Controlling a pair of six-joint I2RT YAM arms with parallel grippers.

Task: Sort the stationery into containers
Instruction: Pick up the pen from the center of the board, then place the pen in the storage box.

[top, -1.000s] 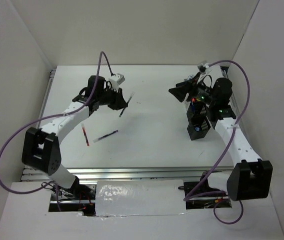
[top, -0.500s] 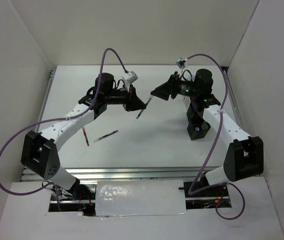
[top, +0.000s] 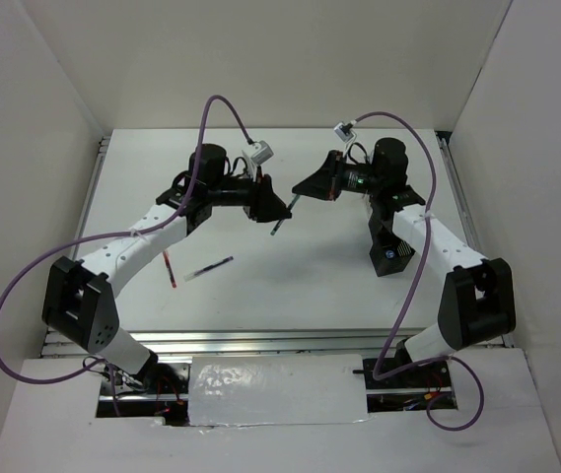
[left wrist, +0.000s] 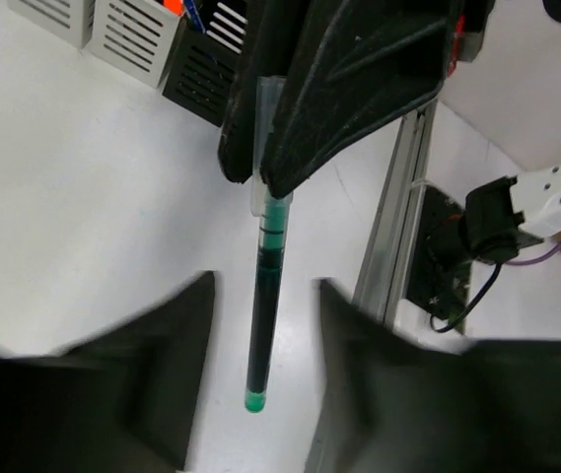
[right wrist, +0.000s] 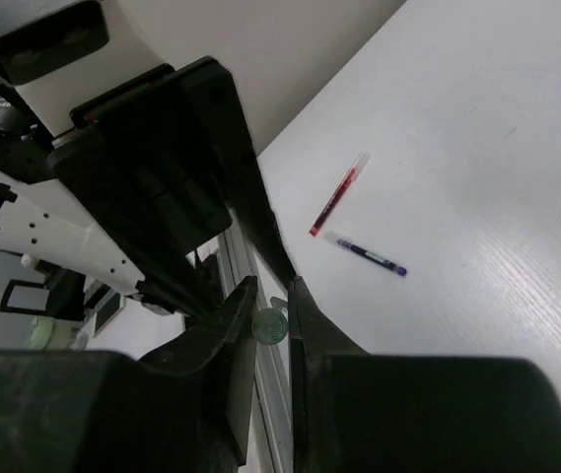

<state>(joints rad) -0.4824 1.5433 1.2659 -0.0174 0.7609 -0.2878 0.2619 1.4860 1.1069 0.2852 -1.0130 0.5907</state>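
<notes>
Right pincer (left wrist: 260, 169) clamped on the top end of a green pen (left wrist: 263, 315), held in the air well left of the bins (top: 390, 254). Left pincer (left wrist: 260, 370) parted around the lower end — no contact seen. Risk: gripped by one end only, the pen could be swung loose or knocked against a bin rim on the carry.

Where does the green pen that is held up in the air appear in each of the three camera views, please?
Top external: the green pen is a short dark stroke just above the picture's centre.
Left wrist: the green pen runs down the middle from the right end effector to its green tip.
Right wrist: the green pen is seen end-on, low centre.
Shared landmark: the right end effector clamped on it.
</notes>
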